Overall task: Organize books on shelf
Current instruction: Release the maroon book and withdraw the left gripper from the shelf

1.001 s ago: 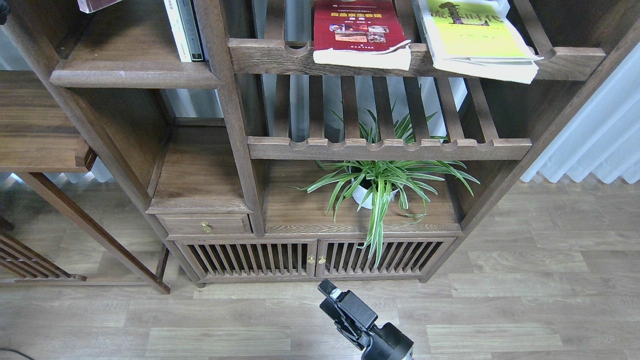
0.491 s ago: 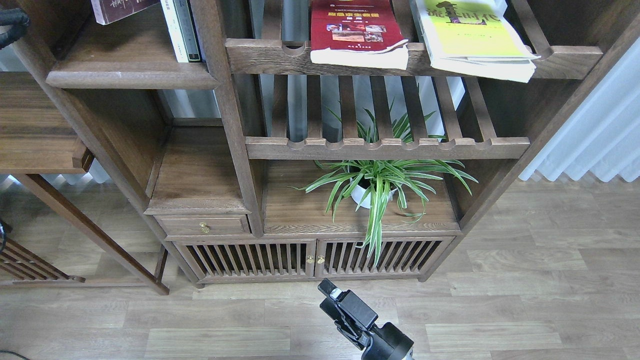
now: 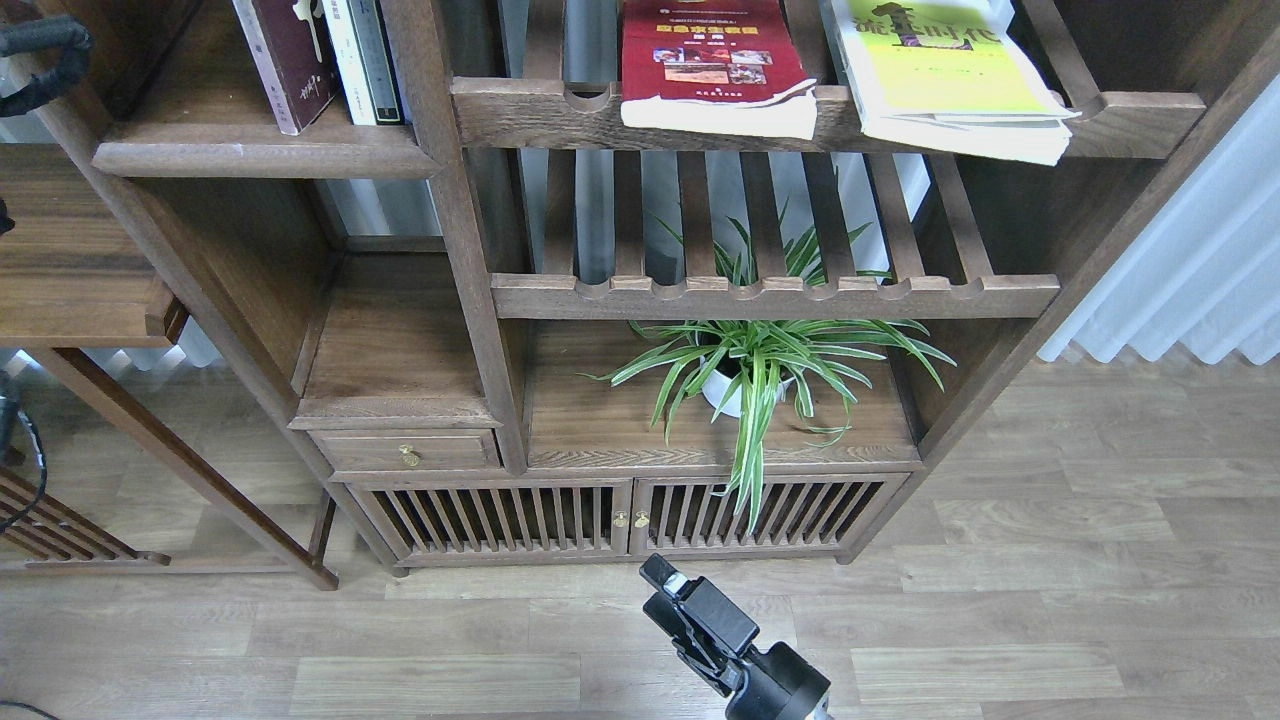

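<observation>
The dark maroon book [image 3: 290, 62] stands nearly upright on the solid shelf [image 3: 200, 158] at the top left, leaning against a white book [image 3: 362, 60]; its top is cut off by the frame edge. The red book [image 3: 712, 62] and the yellow-green book [image 3: 948, 72] lie flat on the upper slatted rack [image 3: 540, 112], overhanging its front rail. A black part of my left arm [image 3: 40, 45] shows at the top left corner; its gripper is out of view. My right gripper [image 3: 690, 612] hangs low over the floor, dark, its fingers not told apart.
A spider plant in a white pot [image 3: 765, 365] sits on the lower board under the second slatted rack [image 3: 770, 295]. Below are a small drawer [image 3: 405, 450] and slatted doors [image 3: 620, 515]. A side table [image 3: 70, 260] stands left, a white curtain [image 3: 1190, 270] right.
The maroon book has come further into view and swung upright against the white book. The black arm part has moved in at the top left. My right gripper barely shifted.
</observation>
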Robot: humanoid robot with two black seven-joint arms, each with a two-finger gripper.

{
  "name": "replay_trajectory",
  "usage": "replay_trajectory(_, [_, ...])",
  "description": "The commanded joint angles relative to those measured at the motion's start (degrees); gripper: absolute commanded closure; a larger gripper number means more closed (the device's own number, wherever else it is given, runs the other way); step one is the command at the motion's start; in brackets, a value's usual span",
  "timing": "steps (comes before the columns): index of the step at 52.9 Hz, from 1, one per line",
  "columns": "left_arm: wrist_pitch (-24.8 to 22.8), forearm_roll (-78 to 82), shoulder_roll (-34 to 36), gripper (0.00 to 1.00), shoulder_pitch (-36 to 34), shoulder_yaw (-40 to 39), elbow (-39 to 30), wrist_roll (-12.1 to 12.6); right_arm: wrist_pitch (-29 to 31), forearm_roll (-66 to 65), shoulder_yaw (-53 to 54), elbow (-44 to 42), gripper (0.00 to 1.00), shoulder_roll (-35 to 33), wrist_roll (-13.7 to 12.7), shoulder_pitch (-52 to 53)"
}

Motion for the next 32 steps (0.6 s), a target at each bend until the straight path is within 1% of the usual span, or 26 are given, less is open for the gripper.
replay_trajectory(1, [-0.01, -4.24, 0.22, 0.01, 1.5, -0.67, -0.72, 0.01, 0.0, 0.0, 0.05, 0.0, 0.01, 0.0, -0.01, 0.0])
replay_trajectory(9, [-0.01, -5.73, 0.13, 0.01, 3.44, -4.36, -2.83, 0.01, 0.0, 0.0, 0.14, 0.0, 0.01, 0.0, 0.08, 0.0])
replay_trajectory(13, [-0.01, -7.66, -0.22, 0.01, 5.63, -7.0, -4.24, 0.01, 0.0, 0.0, 0.66, 0.0, 0.01, 0.0, 0.08, 0.0])
replay_trajectory(14, [-0.01, -8.36, -0.31, 0.01, 6.42, -7.61, -4.85, 0.01, 0.0, 0.09, 0.84, 0.0, 0.01, 0.0, 0.08, 0.0])
replay_trajectory(15, [-0.01, -9.94, -0.48, 0.01, 8.86, -8.57, -7.38, 0.01, 0.0, 0.43, 0.93, 0.0, 0.01, 0.0, 0.08, 0.0])
replay_trajectory(18, [-0.01, -10.22, -0.4, 0.01, 10.55, -8.76, -9.07, 0.01, 0.0, 0.53, 0.93, 0.0, 0.01, 0.0, 0.08, 0.0])
replay_trajectory(27, [-0.01, -10.39, -0.84, 0.01, 11.79, -9.9, -10.57, -0.08, 0.0, 0.53, 1.01, 0.26, 0.01, 0.0, 0.08, 0.0])
replay_trajectory(32, [-0.01, -11.18, -2.77, 0.01, 11.79, -11.21, -11.27, -0.16, 0.0, 0.53, 1.36, 0.35, 0.01, 0.0, -0.01, 0.0])
